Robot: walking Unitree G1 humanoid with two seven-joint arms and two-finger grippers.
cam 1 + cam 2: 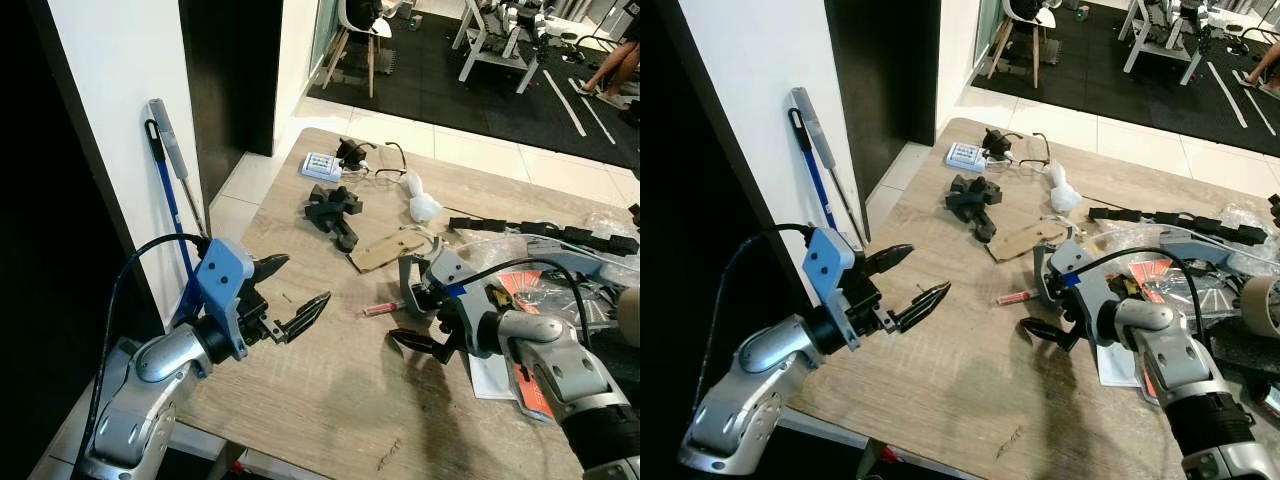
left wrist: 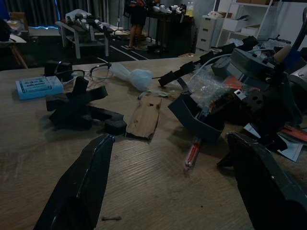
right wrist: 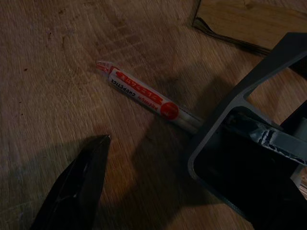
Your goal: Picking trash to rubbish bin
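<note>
Wood-grain table [image 1: 330,390] fills my head views, cluttered toward its far and right side, with a white wall and a leaning blue-handled mop [image 1: 168,190] off to my left. Nearest to me, my left gripper [image 1: 292,296] hovers over the table's near-left part, fingers spread wide and grasping nothing, the silver forearm angled up from below and its tips aimed toward the middle of the table. My right gripper [image 1: 412,322] reaches in from the right, forearm sloping down, fingers parted around the wall of a grey bracket, one finger [image 3: 79,182] low over the wood just beside the red-and-white chopstick wrapper [image 3: 146,96]. That wrapper lies flat on the table, long axis running roughly left to right across my view, its far end passing under the grey bracket [image 3: 249,124]. Beyond it lie a cardboard scrap [image 1: 385,250], a black plastic part [image 1: 333,212], a crumpled clear bag [image 1: 420,200] and a small blue box [image 1: 321,166].
</note>
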